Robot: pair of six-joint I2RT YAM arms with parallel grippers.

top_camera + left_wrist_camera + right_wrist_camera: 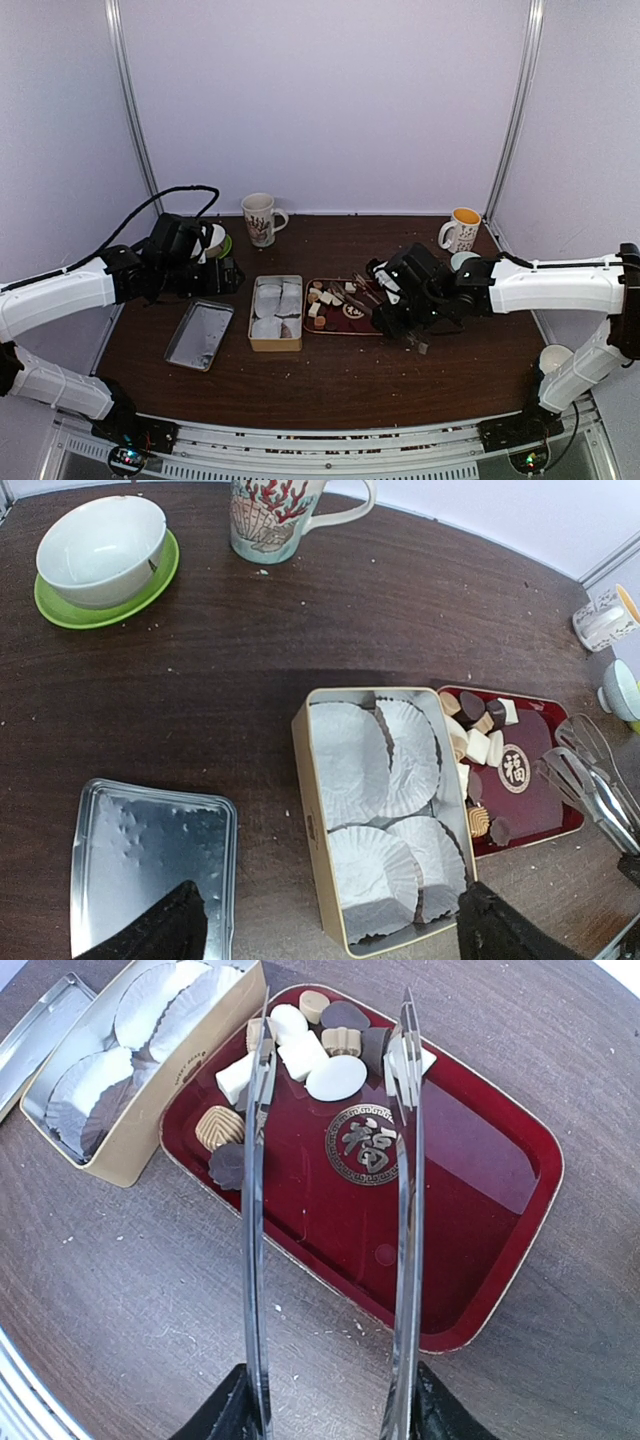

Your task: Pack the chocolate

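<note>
The chocolate (335, 1077), white, tan and dark bite-size pieces, lies at the left end of a red tray (470, 1190), also seen from above (325, 297) and in the left wrist view (478, 746). My right gripper (325, 1410) is shut on the handle end of long metal tongs (256, 1210), whose spread tips hover over the pieces and hold none. Left of the tray stands a gold tin (150, 1140) lined with white paper cups (350, 760). My left gripper (325, 935) hangs open above the tin's near end, between the tin (276, 345) and its lid (150, 860).
A shell-print mug (260, 218) and a white bowl on a green saucer (100, 555) stand at the back left. At the back right are a yellow-lined mug (462, 230) and a pale bowl (622, 690). The tin's metal lid (200, 335) lies left of it.
</note>
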